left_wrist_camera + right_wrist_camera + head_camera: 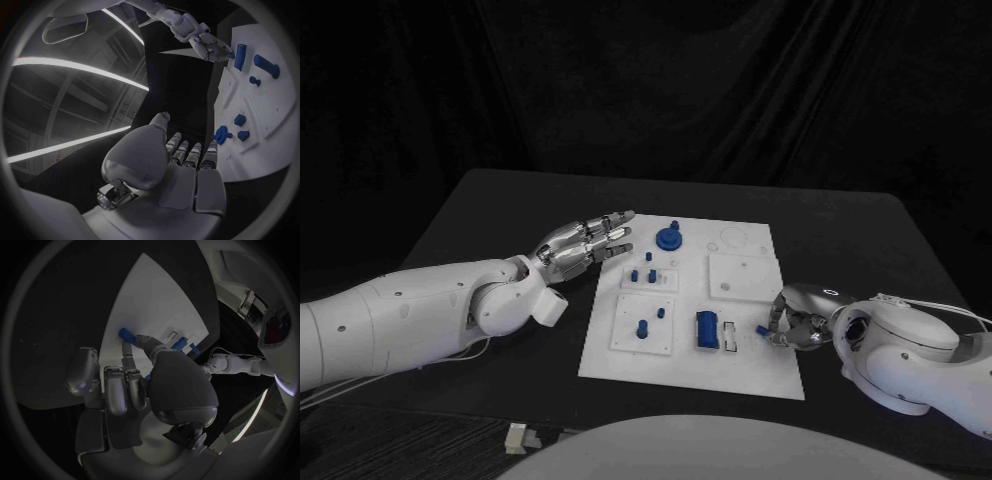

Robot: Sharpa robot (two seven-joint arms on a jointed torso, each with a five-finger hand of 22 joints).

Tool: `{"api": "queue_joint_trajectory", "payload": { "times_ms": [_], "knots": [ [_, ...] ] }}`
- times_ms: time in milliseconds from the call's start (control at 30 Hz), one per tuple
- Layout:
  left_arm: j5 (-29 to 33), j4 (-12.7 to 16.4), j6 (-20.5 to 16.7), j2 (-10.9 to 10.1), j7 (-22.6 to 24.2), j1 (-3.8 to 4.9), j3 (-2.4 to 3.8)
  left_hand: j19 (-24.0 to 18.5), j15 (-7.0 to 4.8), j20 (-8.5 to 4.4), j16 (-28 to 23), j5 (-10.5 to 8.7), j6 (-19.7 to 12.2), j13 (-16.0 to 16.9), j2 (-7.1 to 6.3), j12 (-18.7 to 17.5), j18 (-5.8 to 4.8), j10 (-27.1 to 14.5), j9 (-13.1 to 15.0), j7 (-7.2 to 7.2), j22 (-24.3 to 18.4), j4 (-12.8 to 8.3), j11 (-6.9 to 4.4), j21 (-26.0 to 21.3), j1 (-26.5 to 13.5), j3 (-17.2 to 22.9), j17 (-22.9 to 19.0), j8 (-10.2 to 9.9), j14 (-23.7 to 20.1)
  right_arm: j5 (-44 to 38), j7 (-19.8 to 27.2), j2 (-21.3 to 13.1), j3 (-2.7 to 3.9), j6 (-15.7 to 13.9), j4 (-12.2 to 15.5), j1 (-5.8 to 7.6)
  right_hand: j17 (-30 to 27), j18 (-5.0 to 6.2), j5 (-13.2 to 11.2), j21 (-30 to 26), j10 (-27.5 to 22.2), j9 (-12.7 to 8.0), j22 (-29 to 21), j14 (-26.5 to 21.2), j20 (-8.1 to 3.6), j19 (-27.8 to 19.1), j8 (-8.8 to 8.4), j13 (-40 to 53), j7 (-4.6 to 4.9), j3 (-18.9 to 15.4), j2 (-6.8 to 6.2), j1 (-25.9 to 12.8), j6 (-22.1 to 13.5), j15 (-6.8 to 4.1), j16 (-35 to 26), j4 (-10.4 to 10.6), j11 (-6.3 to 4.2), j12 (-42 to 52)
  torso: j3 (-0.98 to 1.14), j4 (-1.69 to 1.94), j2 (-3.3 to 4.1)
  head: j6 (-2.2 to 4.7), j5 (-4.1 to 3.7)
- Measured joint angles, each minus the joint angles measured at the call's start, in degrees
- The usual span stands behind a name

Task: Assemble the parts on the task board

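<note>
The white task board [747, 375] lies in the middle of the black table. On it are a blue round part [671, 238], several small blue pegs [646, 272] and a blue cylinder [708, 329] lying in a slot. My left hand [589, 240] hovers over the board's left edge, fingers stretched out and apart, holding nothing; in its wrist view the fingers [190, 155] point toward the round part [221, 135]. My right hand [798, 320] is at the board's right edge, fingers curled, pinching a small blue part [762, 328] at its fingertips [127, 334], just right of the cylinder.
A raised white square plate [741, 275] sits on the board's right half, with round outlines [730, 238] behind it. Black table surface [502, 210] surrounds the board. A small white object [516, 437] lies near the table's front left edge.
</note>
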Motion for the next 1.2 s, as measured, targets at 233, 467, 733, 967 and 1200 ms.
{"api": "queue_joint_trajectory", "payload": {
  "times_ms": [233,467,733,967,1200],
  "knots": [
    [0.00,-0.04,0.07,-0.03,-0.02,0.00,0.00,0.00,0.00,0.00,0.00,0.00,0.00,0.00,0.22,0.00,0.00,0.00,0.00,0.00,0.00,0.00,0.00,0.00,-0.22,0.00,-0.01,0.00,0.00,-1.10,-0.05,0.02,-0.08,-1.04,-0.03,-0.24,0.00,0.00,-6.40,0.61,-0.12,-3.20,0.00,0.00,-0.22,0.22,-1.36,0.00,-0.81,-1.76,-0.02,-0.90,2.77,-0.44,0.00,-0.29,-0.56,0.00,0.01,-0.07,0.01,0.00,0.08],
    [0.00,-0.11,0.14,0.12,-0.03,0.00,0.00,0.00,0.00,0.00,0.00,0.00,0.00,0.05,0.22,0.22,0.00,0.19,0.00,0.00,0.06,-0.16,0.19,0.00,-0.22,0.16,-0.04,0.00,0.00,-4.42,-0.08,0.80,-0.10,-0.81,-0.02,-0.56,0.00,0.00,-9.41,0.82,-0.21,-3.25,-0.01,-0.05,-0.34,0.34,-2.03,-0.01,-0.87,-2.76,-0.94,-0.11,3.76,-0.50,0.00,-1.01,-0.65,0.00,0.01,-0.12,0.04,0.00,-0.01],
    [0.00,-0.14,0.29,0.23,-0.08,0.00,0.00,0.00,0.00,0.00,0.00,0.00,0.20,0.04,0.22,0.22,0.00,0.20,-0.01,0.20,0.06,-0.16,0.19,0.22,-0.22,0.16,-0.04,0.00,0.00,-8.03,-0.11,1.27,0.18,0.01,-0.02,-1.07,0.00,0.00,-6.48,0.82,-0.20,-3.18,-0.01,-0.05,-0.43,0.43,-3.87,-0.01,0.01,-3.38,-1.32,0.25,3.15,-0.49,0.00,-1.18,-0.64,0.00,0.03,-0.12,0.04,0.00,0.04],
    [0.00,-0.15,0.38,0.23,-0.13,0.00,0.00,0.21,0.00,0.21,0.00,0.00,0.20,0.04,0.22,0.22,0.01,0.20,0.00,0.20,0.11,-0.16,0.19,0.22,-0.22,0.15,-0.04,0.00,0.00,-10.49,-0.04,1.64,0.30,0.47,-0.01,-1.39,0.00,0.00,3.62,0.82,-0.21,-2.80,-0.01,-0.05,-0.43,0.43,-4.18,-0.01,0.01,-2.24,-2.07,0.56,3.57,-0.47,0.00,-2.12,-0.21,0.00,0.03,-0.12,0.04,0.00,0.37],
    [0.00,-0.15,0.46,0.23,-0.18,0.00,0.00,0.21,0.21,0.21,0.00,0.00,0.20,0.10,0.22,0.49,0.01,0.32,0.00,0.20,0.11,-0.32,0.31,0.22,-0.22,0.32,-0.02,0.00,0.22,-11.52,0.55,1.41,0.23,-0.39,0.12,-1.62,0.00,0.00,11.47,0.82,-0.05,-2.97,-0.02,0.03,-0.43,0.43,-7.32,-0.01,-0.25,-0.33,-0.70,-1.13,6.91,-0.35,0.00,-0.86,-0.44,0.00,0.02,-0.09,0.07,0.00,0.32]
  ]
}}
